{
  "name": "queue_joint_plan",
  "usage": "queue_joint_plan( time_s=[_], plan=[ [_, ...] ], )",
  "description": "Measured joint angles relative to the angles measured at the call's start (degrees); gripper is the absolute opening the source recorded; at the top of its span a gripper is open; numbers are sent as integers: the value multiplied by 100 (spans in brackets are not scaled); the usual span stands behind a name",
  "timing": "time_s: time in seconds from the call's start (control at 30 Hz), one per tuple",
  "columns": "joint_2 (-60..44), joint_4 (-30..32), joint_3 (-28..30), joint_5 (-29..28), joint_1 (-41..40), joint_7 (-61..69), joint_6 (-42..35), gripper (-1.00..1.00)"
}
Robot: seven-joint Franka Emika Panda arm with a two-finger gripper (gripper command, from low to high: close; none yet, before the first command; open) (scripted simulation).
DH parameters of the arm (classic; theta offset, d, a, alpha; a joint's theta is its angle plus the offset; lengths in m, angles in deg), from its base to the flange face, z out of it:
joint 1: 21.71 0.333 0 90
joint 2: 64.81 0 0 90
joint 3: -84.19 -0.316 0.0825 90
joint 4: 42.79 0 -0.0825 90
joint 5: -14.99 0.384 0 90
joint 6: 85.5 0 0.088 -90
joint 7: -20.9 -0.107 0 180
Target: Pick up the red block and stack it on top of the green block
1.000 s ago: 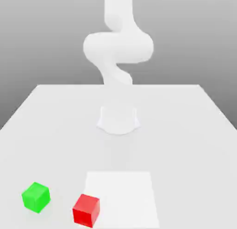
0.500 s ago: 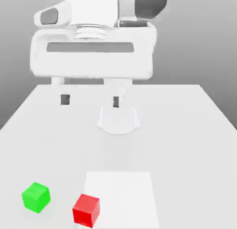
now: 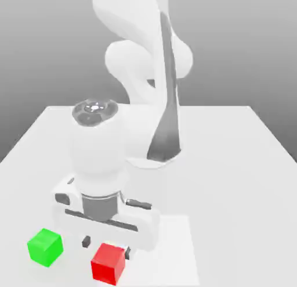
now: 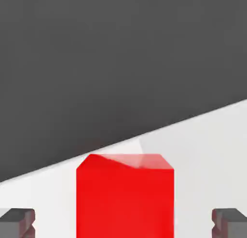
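Red block [image 3: 108,264], room between it and open hand's fingertips [image 4: 223,222]

Red block [image 4: 125,203]: cut off by the hand view's edge
Fingertips [image 4: 20,223]: cropped there too

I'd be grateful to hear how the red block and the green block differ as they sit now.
The red block is bright red, the green block bright green. The red block overlaps the white patch's edge in the exterior view, while the green block sits apart from it. Both are plain cubes.
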Motion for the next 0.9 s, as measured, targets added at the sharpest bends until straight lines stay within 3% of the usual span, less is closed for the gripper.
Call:
queue_joint_plan(
  time_s=[0.23, 0.4, 0.63, 0.77, 0.8, 0.9],
  plan=[
    [-11, -1, -7, 1, -6, 3, 12, -100],
    [869, 138, 83, -103, 20, -115, -727, -100],
    [1472, 237, 1035, 33, -650, -1501, -1248, -100],
    [868, 212, 995, 395, -834, -1436, -691, -100],
    [675, 201, 926, 495, -891, -1370, -512, 100],
    [675, 201, 925, 495, -892, -1370, -512, 100]
  ],
)
